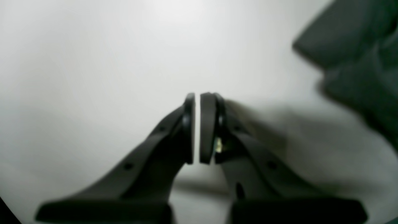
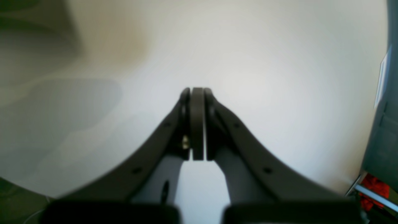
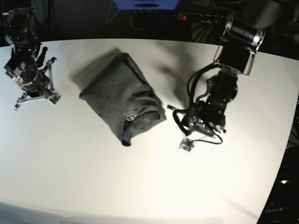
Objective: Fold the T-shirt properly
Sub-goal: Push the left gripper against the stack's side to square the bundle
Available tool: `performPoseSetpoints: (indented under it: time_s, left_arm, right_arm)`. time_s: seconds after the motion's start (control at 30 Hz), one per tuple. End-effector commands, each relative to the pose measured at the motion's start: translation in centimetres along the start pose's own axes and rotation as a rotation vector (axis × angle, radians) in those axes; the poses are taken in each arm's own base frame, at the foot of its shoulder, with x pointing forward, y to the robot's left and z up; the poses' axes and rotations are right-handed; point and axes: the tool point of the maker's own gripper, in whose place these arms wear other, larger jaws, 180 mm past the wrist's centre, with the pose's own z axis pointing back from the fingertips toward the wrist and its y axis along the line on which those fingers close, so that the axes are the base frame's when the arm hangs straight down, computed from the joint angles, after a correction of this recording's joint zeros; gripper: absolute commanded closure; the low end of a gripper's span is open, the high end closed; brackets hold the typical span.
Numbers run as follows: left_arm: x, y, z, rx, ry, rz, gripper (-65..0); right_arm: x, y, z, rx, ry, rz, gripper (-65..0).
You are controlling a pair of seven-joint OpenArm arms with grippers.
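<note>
Dark charcoal soft-fabric T-shirt (image 3: pixel 122 103) lies folded compact on white bench (image 3: pixel 93 177), centre-far. L fingers (image 1: pixel 197 124) and R fingers (image 2: pixel 197 124) clenched, empty, off garment. Fold approx. complete; minor tidy left.

We see the T-shirt (image 3: pixel 122 100) lying folded on the table (image 3: pixel 93 177), near its middle. To the T-shirt's left, well apart, sits the right gripper (image 3: pixel 18 106). To its right, near its edge, sits the left gripper (image 3: pixel 186 145), not touching it.
</note>
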Motion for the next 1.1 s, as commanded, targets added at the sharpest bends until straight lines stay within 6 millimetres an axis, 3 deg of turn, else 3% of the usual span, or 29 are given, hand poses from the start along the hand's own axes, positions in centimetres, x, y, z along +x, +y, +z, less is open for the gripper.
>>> performPoseSetpoints:
  time_s: [0.0,0.1,0.33,0.7,0.8,0.93,1.07]
  left_arm:
    - [2.1,-0.9,0.9,-0.008,-0.054,-0.032,-3.3]
    - [0.9,-2.6,0.4,-0.027,-0.017,-0.076,-3.3]
    - [0.4,-3.0,-0.1,-0.039,0.0,-0.08,-3.3]
    - [-0.1,-7.3,-4.5,-0.127,0.026,-0.051,-3.3]
    - [-0.5,-9.2,-5.0,-0.143,0.036,-0.105,-3.3]
    - [-0.2,-11.6,-5.3,-0.174,0.043,-0.133,-3.3]
    - [1.6,-13.3,-5.8,-0.204,-0.009,-0.126,-3.3]
  right_arm:
    - [0.4,-1.2,0.4,-0.036,-0.014,0.007,-0.6]
    - [0.4,-1.3,0.4,-0.037,-0.013,0.006,-0.6]
    - [0.3,-1.2,0.4,-0.035,-0.013,0.005,-0.6]
    - [0.2,-1.0,0.4,-0.031,-0.011,0.007,-0.6]
    - [0.3,-1.0,0.4,-0.032,-0.012,0.007,-0.6]
    - [0.4,-1.2,0.4,-0.036,-0.013,0.006,-0.6]
    - [0.3,-1.2,0.4,-0.036,-0.011,0.006,-0.6]
